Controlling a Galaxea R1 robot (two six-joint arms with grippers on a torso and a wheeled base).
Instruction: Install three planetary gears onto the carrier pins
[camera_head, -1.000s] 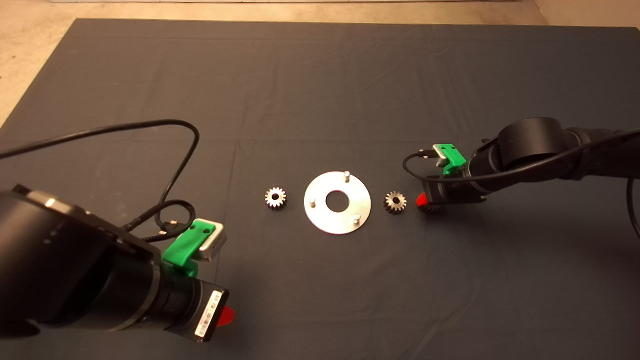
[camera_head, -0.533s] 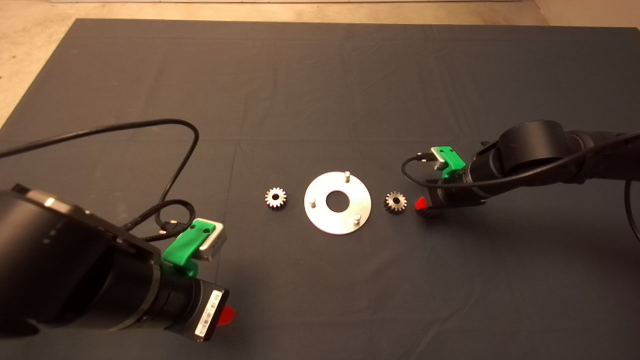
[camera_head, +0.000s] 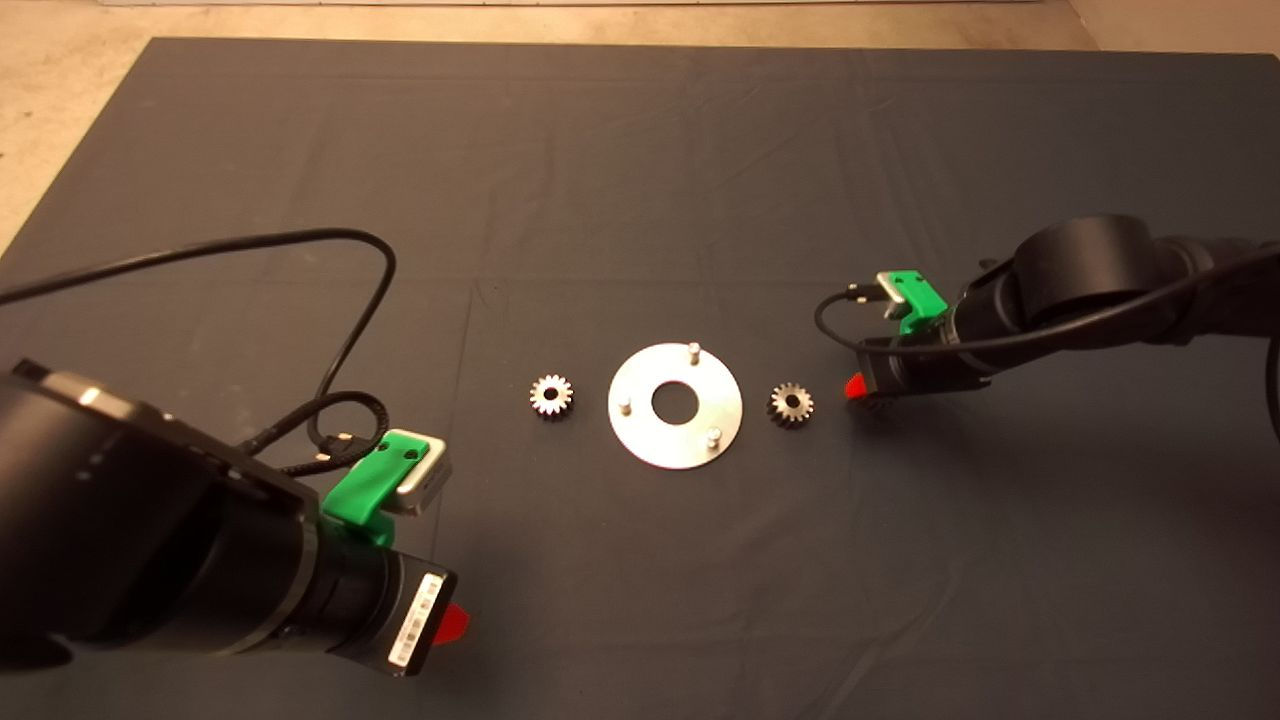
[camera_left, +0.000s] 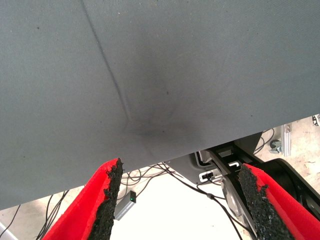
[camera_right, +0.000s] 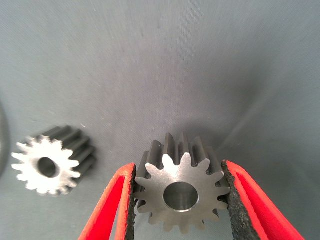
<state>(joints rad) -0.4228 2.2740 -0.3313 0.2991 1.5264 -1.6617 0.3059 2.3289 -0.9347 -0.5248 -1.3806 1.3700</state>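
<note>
Right gripper (camera_right: 180, 200) — gear (camera_right: 181, 187) (clamped)

Right gripper (camera_right: 179, 200) clamps a gear (camera_right: 181, 191); left gripper (camera_left: 180, 200) hangs higher, fingers spread

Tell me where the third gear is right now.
The third gear sits between the right gripper's fingers, right of the disc, beside the gear lying on the mat.
</note>
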